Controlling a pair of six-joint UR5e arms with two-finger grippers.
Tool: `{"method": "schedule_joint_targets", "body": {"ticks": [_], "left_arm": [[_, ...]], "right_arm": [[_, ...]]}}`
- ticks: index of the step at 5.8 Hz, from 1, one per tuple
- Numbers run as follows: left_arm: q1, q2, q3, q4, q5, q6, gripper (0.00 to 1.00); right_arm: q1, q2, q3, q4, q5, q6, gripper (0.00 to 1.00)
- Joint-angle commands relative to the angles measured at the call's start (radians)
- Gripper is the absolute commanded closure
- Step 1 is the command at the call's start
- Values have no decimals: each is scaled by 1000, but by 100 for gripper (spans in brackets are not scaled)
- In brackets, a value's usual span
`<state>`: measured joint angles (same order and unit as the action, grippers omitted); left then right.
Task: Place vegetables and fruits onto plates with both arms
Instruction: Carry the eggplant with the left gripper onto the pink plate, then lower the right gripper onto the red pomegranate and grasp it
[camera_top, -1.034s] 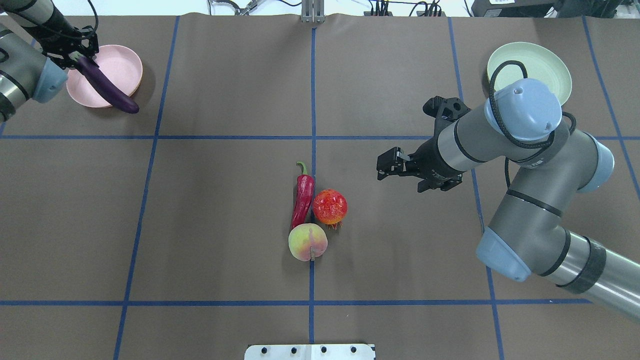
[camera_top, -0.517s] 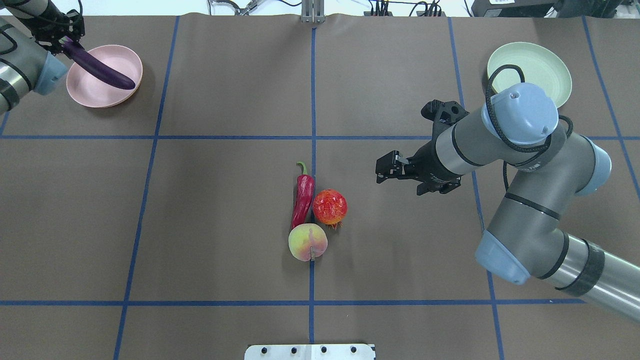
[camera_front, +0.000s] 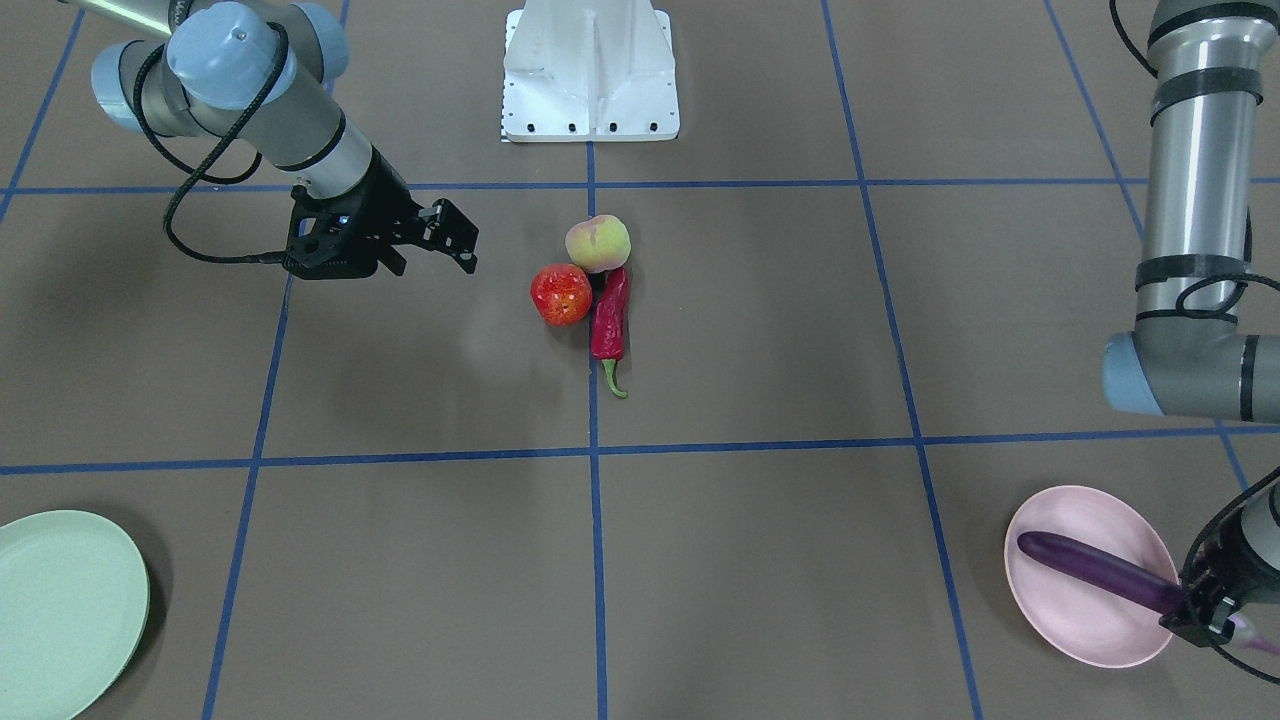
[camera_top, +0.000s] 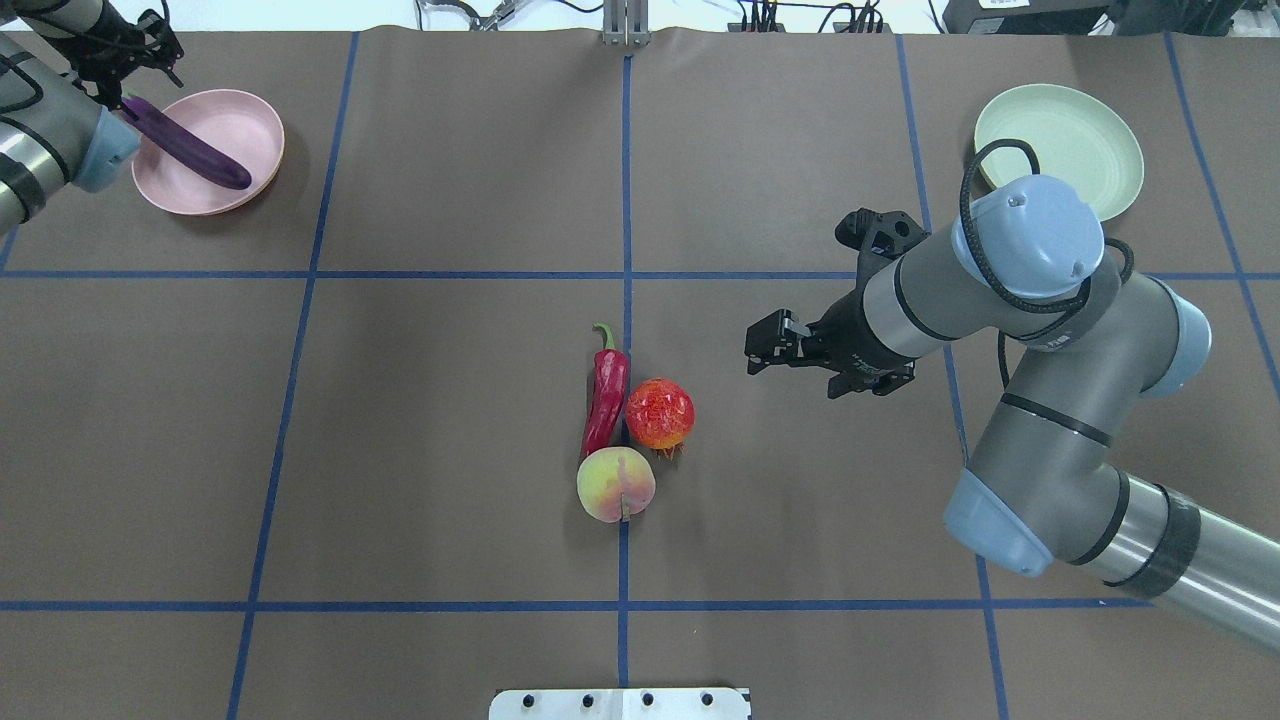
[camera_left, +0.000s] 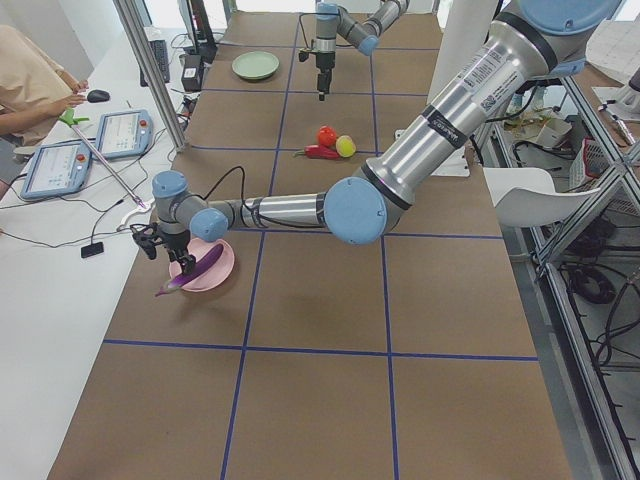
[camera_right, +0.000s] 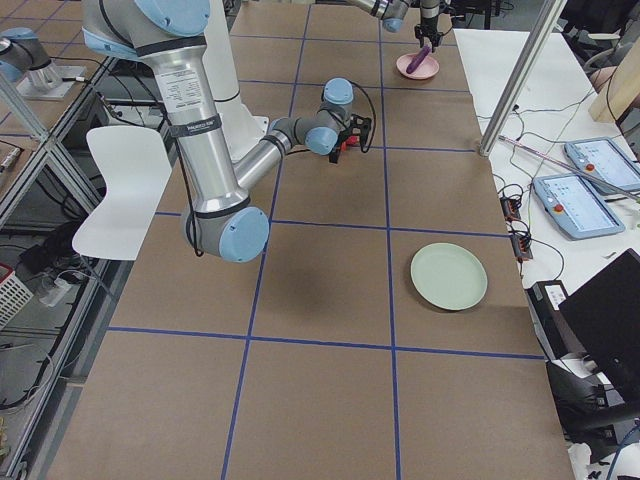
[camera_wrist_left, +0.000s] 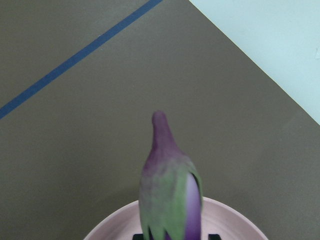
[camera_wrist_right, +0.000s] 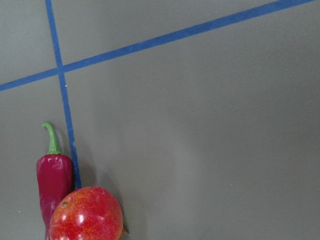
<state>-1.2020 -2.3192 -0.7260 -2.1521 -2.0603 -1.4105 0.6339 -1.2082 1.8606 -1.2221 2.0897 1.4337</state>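
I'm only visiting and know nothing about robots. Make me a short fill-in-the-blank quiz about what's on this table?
The eggplant lies on the plate coloured ___.
The other plate, holding nothing, is ___.
Mid-table, the chili pepper lies beside a peach and a round fruit coloured ___.
Foods not yet on a plate number ___.
Missing words: pink; green; red; three.

The right arm (camera_top: 1045, 440) is built of matte grey tubes joined by rounded light-blue caps, with a black braided cable looping over its wrist and a black band on its silver tube. The right gripper (camera_top: 757, 350) is black. The left arm (camera_front: 1190, 200) shows silver tube, black bands and thin black cables. The white base (camera_front: 590, 70) carries dark screws
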Motion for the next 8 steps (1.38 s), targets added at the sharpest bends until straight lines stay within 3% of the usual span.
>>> {"method": "schedule_joint_targets", "body": {"ticks": [1, 2, 4, 5, 6, 8], "left_arm": [[-16, 1, -13, -2, 0, 7, 0], [-25, 0, -48, 11, -1, 8, 0], [-24, 1, -98, 38, -3, 5, 0], [-21, 3, -102, 40, -1, 5, 0], [-18, 3, -102, 40, -3, 5, 0], [-14, 4, -107, 40, -1, 7, 0]], "right_arm": [[-61, 31, -8, 0, -60, 59, 0], [-94, 42, -9, -5, -104, 104, 0], [-207, 81, -27, -10, -291, 133, 0], [-214, 113, -61, -10, -316, 133, 0], [-238, 142, -89, -5, -397, 133, 0], [-252, 176, -127, -4, -437, 114, 0]]}}
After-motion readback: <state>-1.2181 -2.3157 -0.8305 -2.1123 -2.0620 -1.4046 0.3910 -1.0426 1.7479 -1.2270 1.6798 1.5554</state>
